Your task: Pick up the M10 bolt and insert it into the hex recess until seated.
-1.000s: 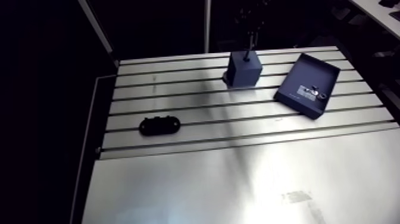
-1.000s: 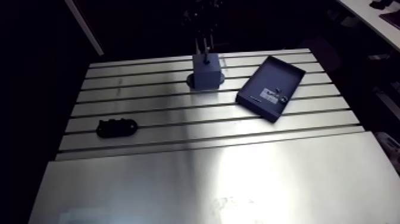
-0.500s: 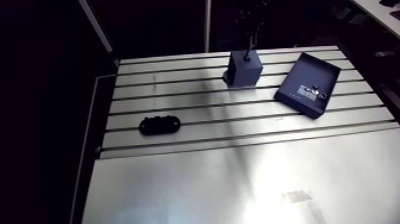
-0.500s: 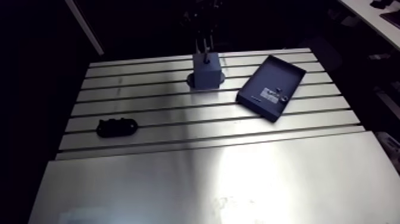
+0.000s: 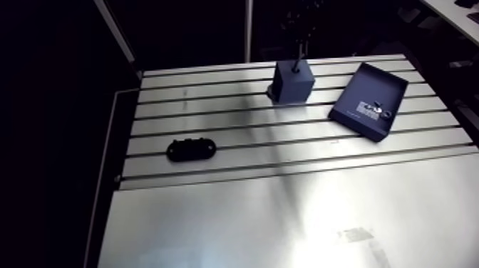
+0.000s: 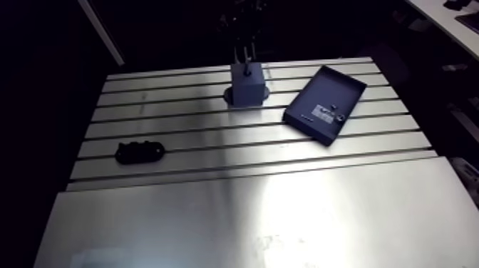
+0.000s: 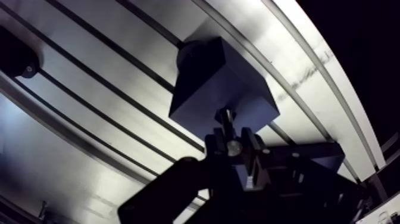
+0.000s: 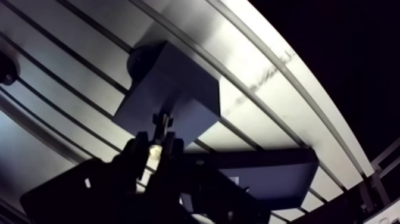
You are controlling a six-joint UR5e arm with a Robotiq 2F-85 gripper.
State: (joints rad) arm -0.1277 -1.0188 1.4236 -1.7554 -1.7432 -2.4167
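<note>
A dark blue block [image 5: 292, 81] with the hex recess in its top stands on the far part of the slotted table [image 5: 235, 135]. My gripper [image 7: 233, 143] hangs right above the block and is shut on the M10 bolt [image 7: 225, 118]. The bolt sticks out past the fingertips and points down at the block's top face [image 7: 221, 80]. Its tip is at or just over that face; whether it touches cannot be told. In the arm view the gripper [image 6: 244, 51] is small and dark above the block.
A flat dark tray [image 5: 368, 101] with small parts lies to the right of the block. A black oval part [image 5: 191, 150] lies on the slots at the left. The near half of the table is smooth plate [image 5: 285, 221].
</note>
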